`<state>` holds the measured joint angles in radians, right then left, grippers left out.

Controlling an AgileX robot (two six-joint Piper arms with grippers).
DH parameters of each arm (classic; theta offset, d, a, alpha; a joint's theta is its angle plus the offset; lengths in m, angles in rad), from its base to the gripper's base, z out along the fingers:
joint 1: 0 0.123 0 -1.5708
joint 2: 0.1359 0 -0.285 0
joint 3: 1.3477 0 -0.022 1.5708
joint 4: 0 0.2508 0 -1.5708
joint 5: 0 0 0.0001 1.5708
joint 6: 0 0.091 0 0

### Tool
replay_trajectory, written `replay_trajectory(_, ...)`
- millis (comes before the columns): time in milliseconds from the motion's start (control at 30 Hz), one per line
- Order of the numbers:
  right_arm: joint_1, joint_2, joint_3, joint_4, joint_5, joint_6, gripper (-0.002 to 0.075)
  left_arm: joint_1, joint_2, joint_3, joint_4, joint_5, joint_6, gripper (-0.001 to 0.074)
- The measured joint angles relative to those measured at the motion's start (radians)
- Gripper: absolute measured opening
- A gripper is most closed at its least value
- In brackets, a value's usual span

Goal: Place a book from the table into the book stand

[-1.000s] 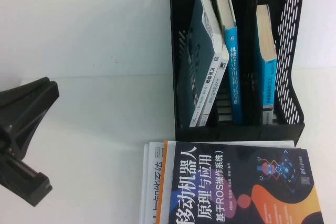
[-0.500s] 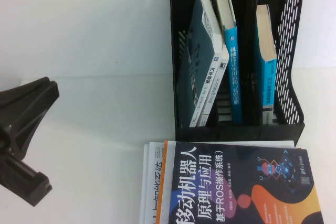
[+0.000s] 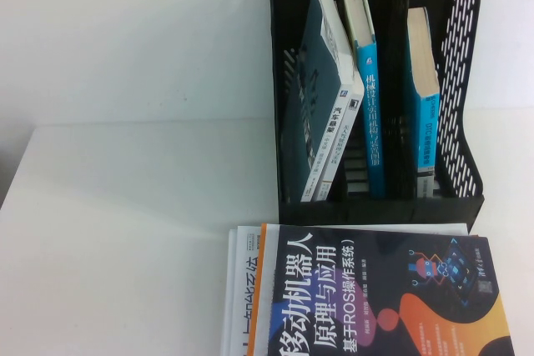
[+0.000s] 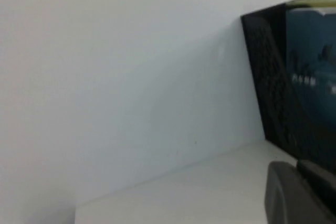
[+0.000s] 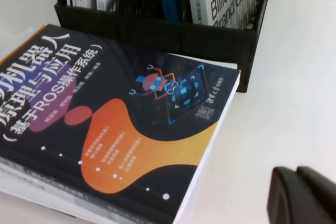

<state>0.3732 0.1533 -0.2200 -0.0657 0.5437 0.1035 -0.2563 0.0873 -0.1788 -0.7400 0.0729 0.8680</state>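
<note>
We see the white desk carrying the black stand. A robot book lies flat on a stack just before it. The book leans in the left slot, long axis tilted, white spine facing us. Two blue books stand beside it. The left end effector, fingers together, hovers well away from the stand. The right end effector, also together, is beside the robot book.

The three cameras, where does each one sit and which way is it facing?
High view: raised on the robot's side, angled down at the white table and black plastic book stand; neither hand shows.
Left wrist view: looks along the wall at the stand's side; left hand at the frame edge.
Right wrist view: faces the navy-and-orange robot book; right hand visible.
All share the stand.
</note>
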Motion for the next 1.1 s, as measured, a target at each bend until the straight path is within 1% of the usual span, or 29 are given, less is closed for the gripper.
replay_trajectory(100,0.000,0.000,0.000,0.000,0.002,0.000,-0.0002,0.049,-0.085,0.142,-0.003,0.007,0.005,0.0001)
replay_trajectory(167,0.000,0.000,0.000,0.000,0.004,0.000,-0.0002,0.079,-0.095,0.192,-0.036,0.018,0.005,0.0001)
replay_trajectory(300,0.000,0.000,0.000,0.004,0.020,0.000,-0.0002,0.126,-0.095,0.201,-0.040,0.088,0.019,0.0001)
replay_trajectory(533,0.000,0.000,0.001,0.004,0.029,0.000,-0.0002,0.137,-0.099,0.201,-0.039,0.099,0.008,0.0001)
replay_trajectory(567,0.000,0.000,0.001,0.004,0.029,0.000,-0.0002,0.139,-0.099,0.201,-0.007,0.100,-0.032,0.0001)
replay_trajectory(633,0.000,0.000,0.001,0.004,0.029,0.000,-0.0002,0.141,-0.099,0.201,0.144,0.127,-0.198,0.0001)
replay_trajectory(700,0.000,0.000,0.001,0.004,0.031,0.000,-0.0002,0.144,-0.099,0.201,0.372,0.193,-0.518,0.0001)
replay_trajectory(733,0.000,0.000,0.001,0.004,0.031,0.000,-0.0002,0.144,-0.099,0.201,0.454,0.226,-0.688,0.0001)
replay_trajectory(767,0.000,0.000,0.001,0.004,0.031,0.000,-0.0002,0.144,-0.099,0.199,0.507,0.239,-0.819,0.0001)
replay_trajectory(800,0.000,0.000,0.001,0.004,0.031,0.000,-0.0002,0.144,-0.099,0.199,0.545,0.239,-0.899,0.0000)
replay_trajectory(833,0.000,0.000,0.001,0.004,0.031,0.000,-0.0002,0.144,-0.099,0.199,0.566,0.239,-0.930,0.0000)
replay_trajectory(900,0.000,0.000,0.001,0.004,0.033,0.000,-0.0002,0.144,-0.099,0.199,0.593,0.239,-0.919,0.0000)
replay_trajectory(1033,0.000,0.000,0.001,0.004,0.033,0.000,-0.0002,0.144,-0.099,0.199,0.580,0.239,-0.775,0.0000)
replay_trajectory(1100,0.000,0.000,0.001,0.004,0.033,0.000,-0.0002,0.144,-0.099,0.199,0.565,0.241,-0.742,0.0000)
